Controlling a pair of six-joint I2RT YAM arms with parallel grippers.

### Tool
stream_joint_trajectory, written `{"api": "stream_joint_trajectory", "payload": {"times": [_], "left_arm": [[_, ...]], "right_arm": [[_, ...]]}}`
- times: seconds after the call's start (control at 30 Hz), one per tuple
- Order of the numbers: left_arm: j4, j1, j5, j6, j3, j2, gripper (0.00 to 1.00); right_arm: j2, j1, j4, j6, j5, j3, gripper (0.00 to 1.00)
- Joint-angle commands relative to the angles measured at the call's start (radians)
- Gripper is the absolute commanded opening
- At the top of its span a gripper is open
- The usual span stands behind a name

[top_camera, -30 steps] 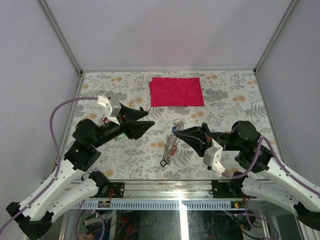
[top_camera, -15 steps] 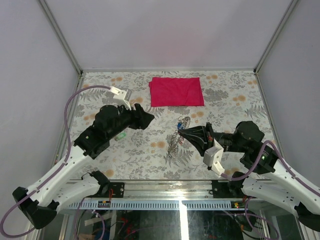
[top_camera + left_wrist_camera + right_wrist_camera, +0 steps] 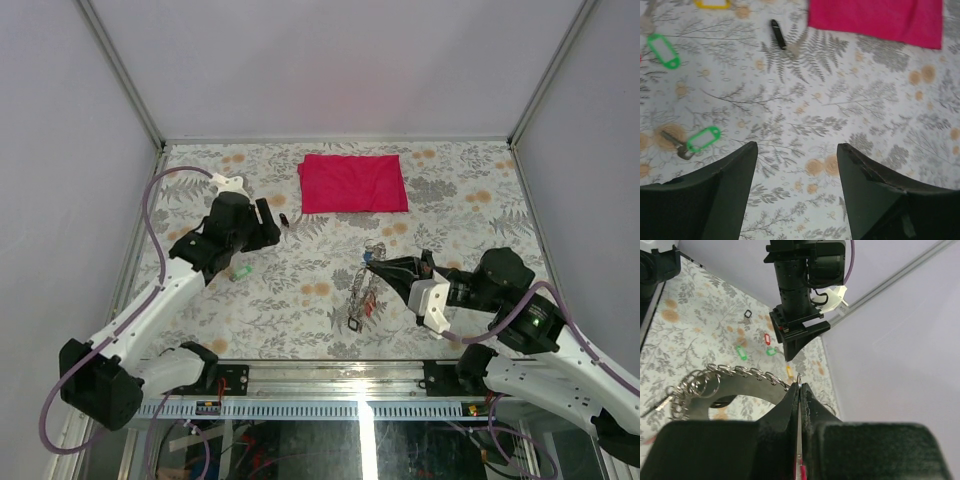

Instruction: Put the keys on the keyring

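Observation:
My right gripper (image 3: 799,386) is shut on a thin metal edge of the keyring (image 3: 742,390), a dark grey band with several small split rings along it. In the top view the keyring (image 3: 357,293) hangs from the right gripper (image 3: 372,265) near the table's middle. My left gripper (image 3: 796,146) stands open and empty over bare table; in the top view the left gripper (image 3: 272,222) is at the back left. Loose keys lie in front of it: a black key (image 3: 779,34), two green-tagged keys (image 3: 662,50) (image 3: 699,139) and a yellow tag (image 3: 712,4).
A folded red cloth (image 3: 353,183) lies at the back centre, and the red cloth (image 3: 875,17) fills the top right of the left wrist view. A red-tagged key (image 3: 767,338) lies among the green ones. Grey walls enclose the table on three sides.
The left arm has swung down and left toward the loose keys, and its jaws have opened wider. The right gripper has shifted slightly right with the keyring still in it.

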Motion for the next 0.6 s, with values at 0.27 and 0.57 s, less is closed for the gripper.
{"api": "stream_joint_trajectory", "payload": {"times": [0.27,0.57], "left_arm": [[-0.025,0.194,-0.039,-0.149,-0.156,0.044,0.56],[0.058,0.303,0.015,-0.189,-0.313,0.063,0.51]], "right_arm": [[-0.023,0.007,0.08,0.189,0.033,-0.029,0.0],[-0.015,0.007,0.099,0.236,0.024,-0.047,0.0]]}}
